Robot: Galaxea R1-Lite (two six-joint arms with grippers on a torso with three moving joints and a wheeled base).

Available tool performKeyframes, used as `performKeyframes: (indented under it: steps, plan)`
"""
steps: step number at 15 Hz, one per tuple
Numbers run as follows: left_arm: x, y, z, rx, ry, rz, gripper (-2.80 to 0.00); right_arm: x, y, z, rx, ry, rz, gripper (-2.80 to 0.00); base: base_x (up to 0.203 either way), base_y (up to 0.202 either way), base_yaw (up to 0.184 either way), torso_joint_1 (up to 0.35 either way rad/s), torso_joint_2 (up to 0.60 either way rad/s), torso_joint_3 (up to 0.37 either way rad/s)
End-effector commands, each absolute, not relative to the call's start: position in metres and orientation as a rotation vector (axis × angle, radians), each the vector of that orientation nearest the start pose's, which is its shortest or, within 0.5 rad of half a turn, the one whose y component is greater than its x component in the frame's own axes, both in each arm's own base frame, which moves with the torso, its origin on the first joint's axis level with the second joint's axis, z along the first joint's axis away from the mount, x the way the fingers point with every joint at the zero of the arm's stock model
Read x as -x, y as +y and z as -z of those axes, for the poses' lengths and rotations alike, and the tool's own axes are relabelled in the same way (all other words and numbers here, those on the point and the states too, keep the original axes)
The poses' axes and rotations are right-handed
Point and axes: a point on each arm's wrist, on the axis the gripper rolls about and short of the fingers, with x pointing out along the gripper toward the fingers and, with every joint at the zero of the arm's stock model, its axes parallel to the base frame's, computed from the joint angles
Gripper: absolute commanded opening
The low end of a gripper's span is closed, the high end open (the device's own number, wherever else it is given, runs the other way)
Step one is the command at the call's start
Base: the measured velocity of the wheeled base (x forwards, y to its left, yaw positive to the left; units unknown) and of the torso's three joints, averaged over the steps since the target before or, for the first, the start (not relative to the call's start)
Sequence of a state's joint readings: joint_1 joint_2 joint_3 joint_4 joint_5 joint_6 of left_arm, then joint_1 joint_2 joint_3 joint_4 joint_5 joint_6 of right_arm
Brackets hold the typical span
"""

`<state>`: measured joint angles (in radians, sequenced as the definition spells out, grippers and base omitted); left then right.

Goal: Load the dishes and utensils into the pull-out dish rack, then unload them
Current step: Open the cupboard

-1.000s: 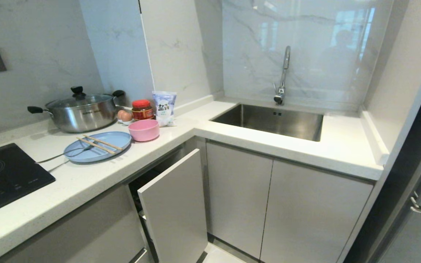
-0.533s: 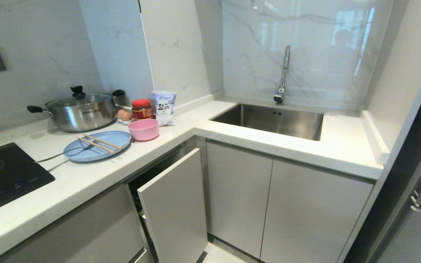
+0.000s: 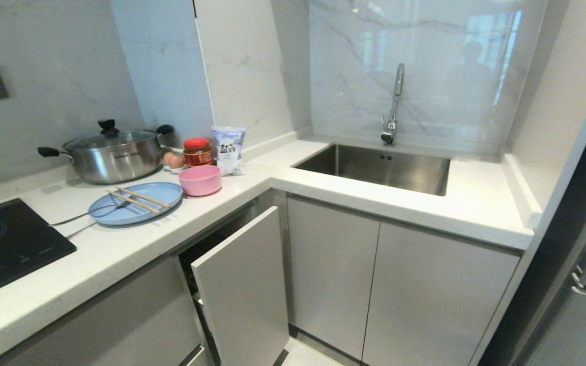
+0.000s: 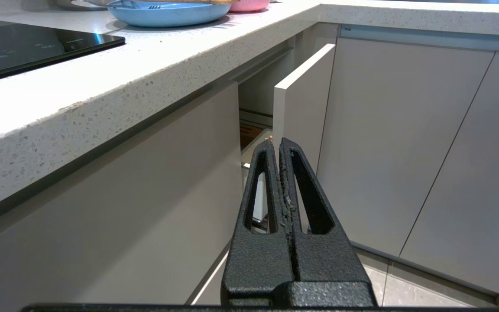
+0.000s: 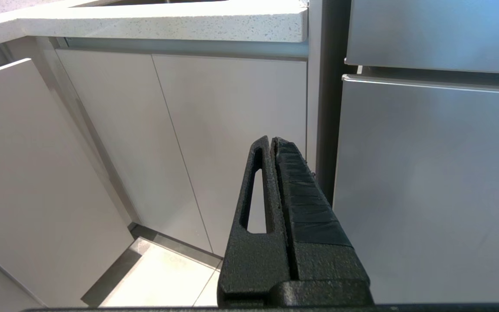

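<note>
One light-blue plate (image 3: 135, 204) sits on the white table (image 3: 120, 249), left of centre, and across it lie two wooden chopsticks (image 3: 138, 199), side by side and angled. One pink bowl (image 3: 200, 180) stands just right of the plate, close to it, whether touching I cannot tell. One thin silver handle pokes off the plate's left rim toward the black hob (image 3: 3, 244): the fork's. Behind them, against the wall, one steel lidded pot (image 3: 110, 155), two eggs (image 3: 173, 160), one red-capped jar (image 3: 197, 151) and one white pouch (image 3: 229, 150). The plate's near rim sits fairly close to the table's front edge, with bare table nearer and to the left. Below, the pull-out dish rack's pale front (image 3: 244, 284) stands partway out from the cabinet line, a dark gap showing behind it; only a sliver of its inside shows in the left wrist view. Far right, one steel sink (image 3: 379, 168) with one tap (image 3: 393, 104). The left gripper (image 4: 275, 145) hangs low before the rack front, fingers pressed together, holding nothing. The right gripper (image 5: 271, 143), also pressed together and empty, faces the cabinet doors (image 5: 180, 130) beside a steel fridge front (image 5: 431, 173).
</note>
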<state>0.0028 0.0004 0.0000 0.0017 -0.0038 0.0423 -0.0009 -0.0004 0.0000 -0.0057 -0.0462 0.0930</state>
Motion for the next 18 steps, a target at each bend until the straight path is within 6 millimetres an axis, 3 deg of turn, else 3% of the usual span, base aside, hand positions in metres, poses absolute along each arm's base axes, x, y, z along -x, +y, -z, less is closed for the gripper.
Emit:
performKeyframes:
  steps: [1, 5, 7, 11, 12, 15, 18]
  plan:
    - [0.023, 0.000, -0.075, -0.043, 0.002, 0.002, -2.80, 0.023, -0.001, -0.076, -0.094, -0.013, 0.047, -2.80, 0.000, 0.000, 0.000, 0.000, 0.00, 0.000]
    - [0.023, 0.000, -0.076, -0.060, -0.004, 0.007, -2.80, 0.023, -0.001, -0.076, -0.094, -0.013, 0.046, -2.80, 0.000, 0.000, 0.000, 0.000, 0.00, 0.000]
    - [0.032, 0.000, -0.101, -0.060, -0.064, 0.005, -2.80, 0.023, -0.001, -0.076, -0.094, -0.013, 0.046, -2.80, 0.000, 0.000, 0.000, 0.000, 0.00, 0.000]
    - [0.063, 0.000, -0.189, -0.061, -0.167, 0.003, -2.80, 0.023, -0.001, -0.076, -0.094, -0.013, 0.045, -2.80, 0.000, 0.000, 0.000, 0.000, 0.00, 0.000]
    - [0.060, 0.000, -0.215, -0.060, -0.160, 0.003, -2.80, 0.023, -0.001, -0.076, -0.094, -0.013, 0.047, -2.80, 0.000, 0.000, 0.000, 0.000, 0.00, 0.000]
    - [0.034, 0.000, -0.294, -0.057, -0.142, 0.006, -2.80, 0.023, -0.001, -0.076, -0.094, -0.013, 0.047, -2.80, 0.000, 0.000, 0.000, 0.000, 0.00, 0.000]
    - [-0.014, 0.000, -0.361, -0.053, -0.132, 0.009, -2.80, 0.023, -0.001, -0.076, -0.094, -0.013, 0.045, -2.80, 0.000, 0.000, 0.000, 0.000, 0.00, 0.000]
